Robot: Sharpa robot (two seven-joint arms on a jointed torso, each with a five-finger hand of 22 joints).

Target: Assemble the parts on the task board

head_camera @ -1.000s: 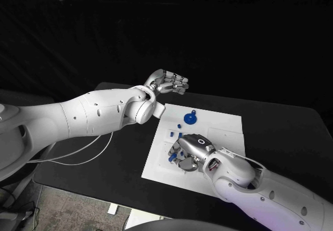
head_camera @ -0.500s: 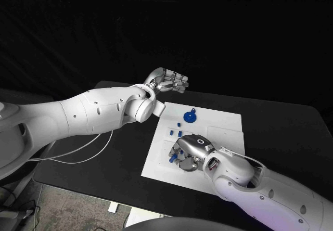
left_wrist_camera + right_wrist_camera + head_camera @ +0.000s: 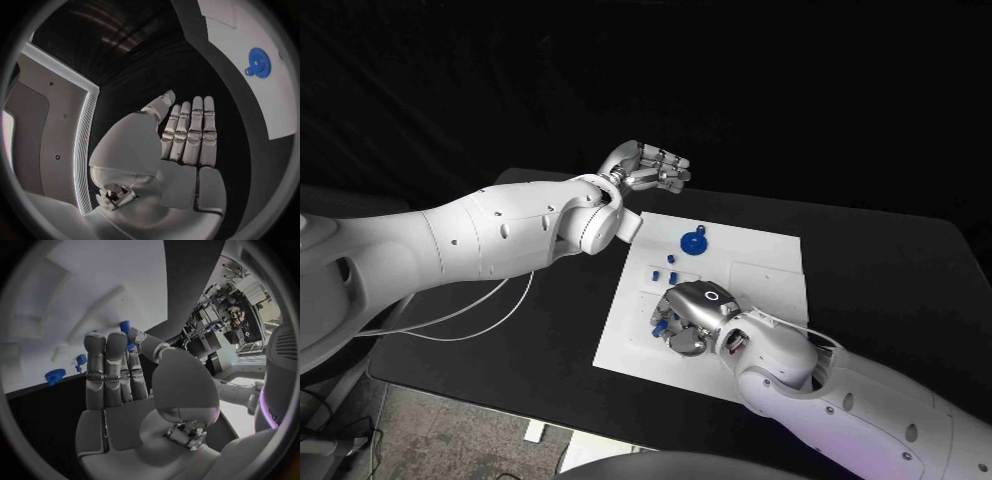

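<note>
The white task board [image 3: 764, 262] lies in the middle of the black table. A blue gear [image 3: 695, 243] stands on its far part and shows again as the gear [image 3: 259, 62] in the left wrist view. Small blue pegs [image 3: 674, 278] stand just nearer. My right hand [image 3: 692, 314] is low over the board's near-left part. In the right wrist view the right hand [image 3: 119, 380] has a small blue part [image 3: 125, 328] pinched between thumb and finger at the board [image 3: 94, 275]. My left hand [image 3: 646, 168] hangs above the table's far edge, and the left hand [image 3: 187, 135] has flat fingers and a bare palm.
Two more blue pieces [image 3: 55, 375] [image 3: 80, 360] stand on the board near its edge, beside my right hand. A recessed slot [image 3: 759, 270] marks the board's right half. Bare black table [image 3: 891, 270] lies to the right of the board.
My right hand has crept a little toward the board's near-left, leaving the blue pieces beside it in plain view. The left hand has stayed where it was.
</note>
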